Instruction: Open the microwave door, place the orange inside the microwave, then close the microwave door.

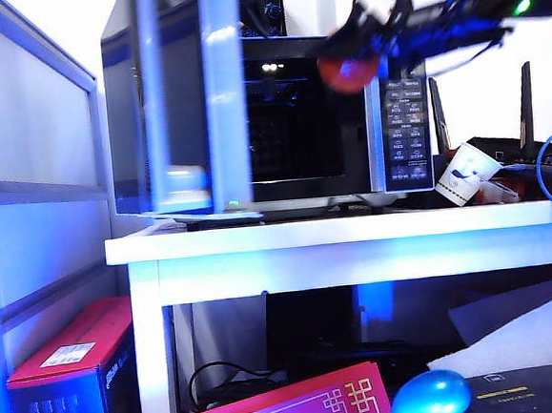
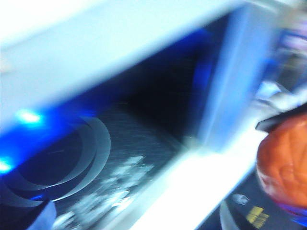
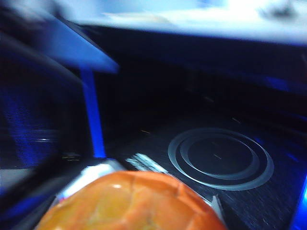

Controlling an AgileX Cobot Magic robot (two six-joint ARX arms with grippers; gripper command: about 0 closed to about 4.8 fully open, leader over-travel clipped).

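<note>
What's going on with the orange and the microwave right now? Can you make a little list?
microwave door: swung open to the left
microwave: on the white table, inside empty, glass plate bare
orange: held by the right hand, in front of the opening, not inside yet
left hand: not seen; its camera looks into the oven
paper cup: tipped, right of the microwave

You will find no legible text in any view: the microwave (image 1: pixel 277 101) button panel (image 1: pixel 407 134) carries labels too small to read, and the sticker on the red box (image 1: pixel 69 376) below the surface is blurred
</note>
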